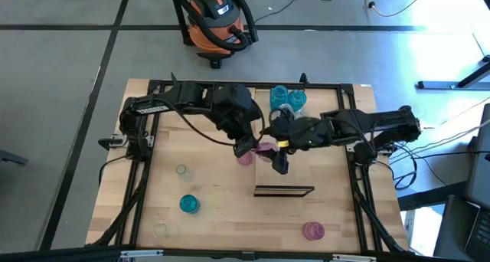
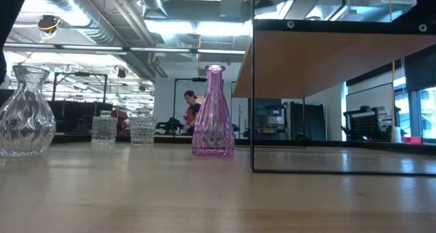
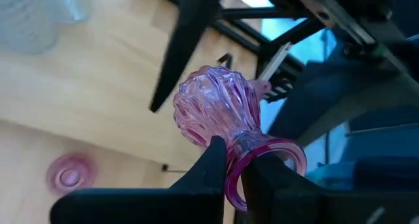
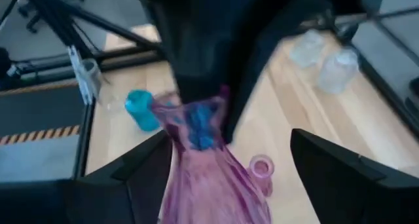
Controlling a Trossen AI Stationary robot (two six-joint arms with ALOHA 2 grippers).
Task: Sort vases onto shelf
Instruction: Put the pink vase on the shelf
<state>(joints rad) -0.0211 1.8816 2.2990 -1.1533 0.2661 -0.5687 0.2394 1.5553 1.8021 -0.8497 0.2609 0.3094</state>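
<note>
A: Near edge first, quick.
B: Pink vase near right, standing alone. Clear vase near left, teal vase just behind it, another clear one farther back.
A: Shelf?
B: Shelf right of centre on the table; from above its wide wooden top shows, with a dark frame at the near end. In the low view its wooden board sits on a black frame, with a pink vase standing left of it.
A: Grippers?
B: Both meet mid-table, above the shelf's left edge. Left gripper is clamped on the neck of a pink vase, held up off the table. Right gripper has its jaws spread wide on either side of that vase's body; no touch that I can see.
A: Farther back?
B: A cluster of teal vases at the far edge, right of centre. Beyond the table, an orange shop vacuum on the floor. A person shows far off in the low view.
</note>
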